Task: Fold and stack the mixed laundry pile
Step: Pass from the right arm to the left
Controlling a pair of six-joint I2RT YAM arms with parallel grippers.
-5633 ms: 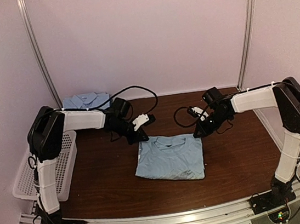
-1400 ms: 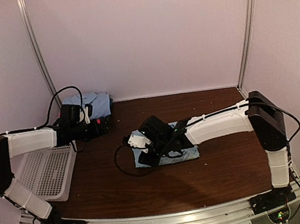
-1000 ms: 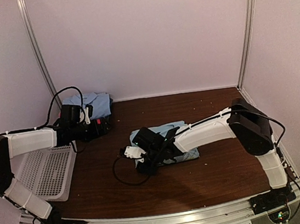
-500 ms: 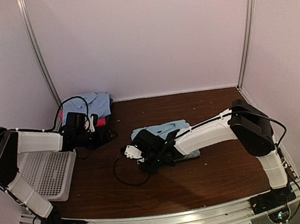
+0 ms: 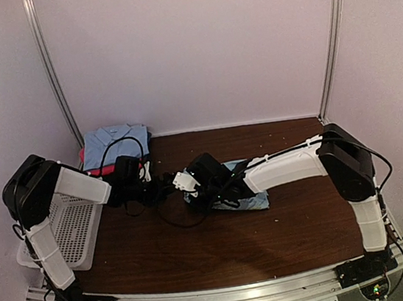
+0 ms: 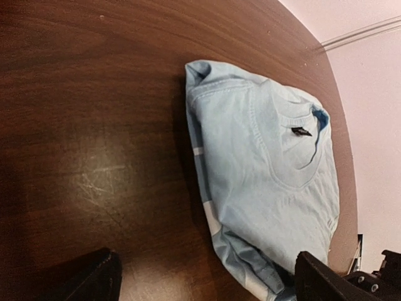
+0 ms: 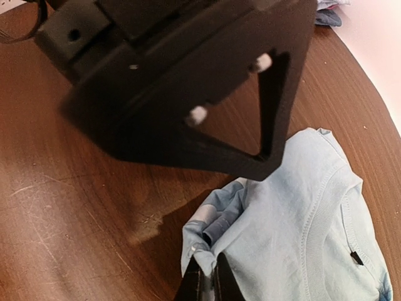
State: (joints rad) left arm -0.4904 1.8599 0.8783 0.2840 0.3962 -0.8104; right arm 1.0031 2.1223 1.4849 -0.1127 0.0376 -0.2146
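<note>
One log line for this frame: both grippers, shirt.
left gripper: open, facing shirt | right gripper: shut on shirt corner | shirt: folded, on table

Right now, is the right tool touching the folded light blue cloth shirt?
Touching. Right wrist view: the right tool pinches a bunched corner of the shirt.

The 2 arms (image 5: pixel 284 168) wear white tubular shells between bulky black joints, with thin black cables (image 5: pixel 120 139) looping loose.
</note>
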